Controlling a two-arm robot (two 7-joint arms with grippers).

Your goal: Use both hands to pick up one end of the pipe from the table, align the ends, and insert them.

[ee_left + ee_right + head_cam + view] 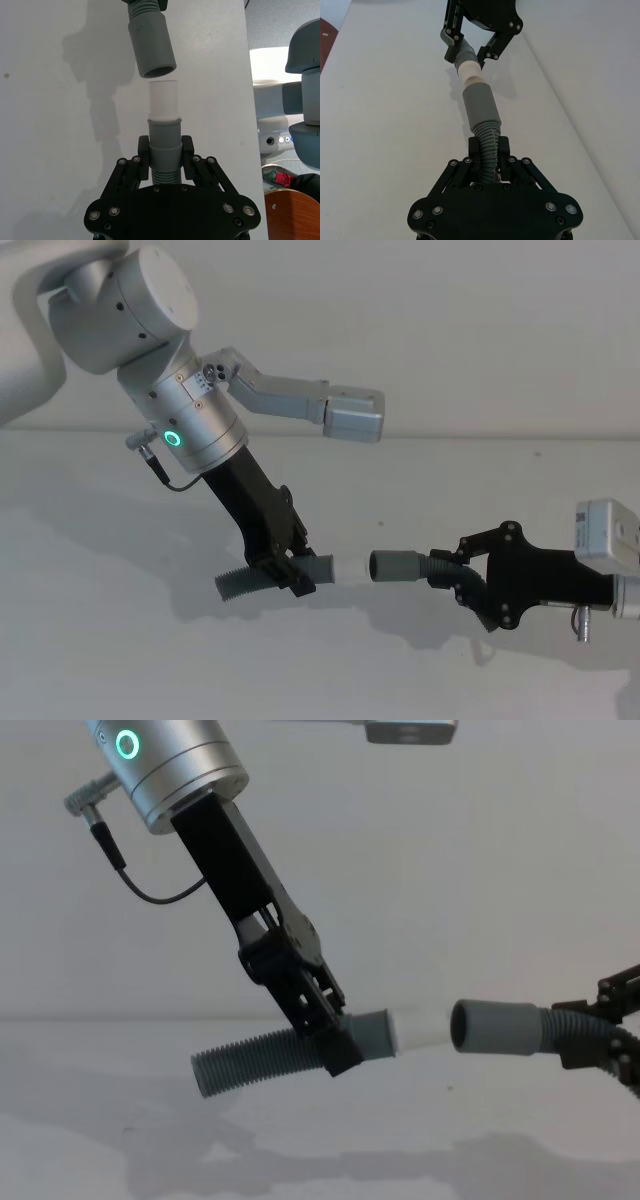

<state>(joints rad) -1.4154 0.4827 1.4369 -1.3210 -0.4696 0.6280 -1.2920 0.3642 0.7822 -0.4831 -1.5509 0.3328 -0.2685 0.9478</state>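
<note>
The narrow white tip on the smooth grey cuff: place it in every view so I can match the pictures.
Head view: white tip at centre, pointing right from the left gripper.
Left wrist view: upright at centre, just below the wide grey socket cuff.
Right wrist view: upper centre, beyond the socket.
Chest view: right of centre.
Shared landmark: the socket facing the tip, unjoined.

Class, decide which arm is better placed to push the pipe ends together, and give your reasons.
Probably the left gripper: it clamps right at the cuff behind the white tip, giving firm control. The right gripper holds bendy ribs behind its socket.
</note>
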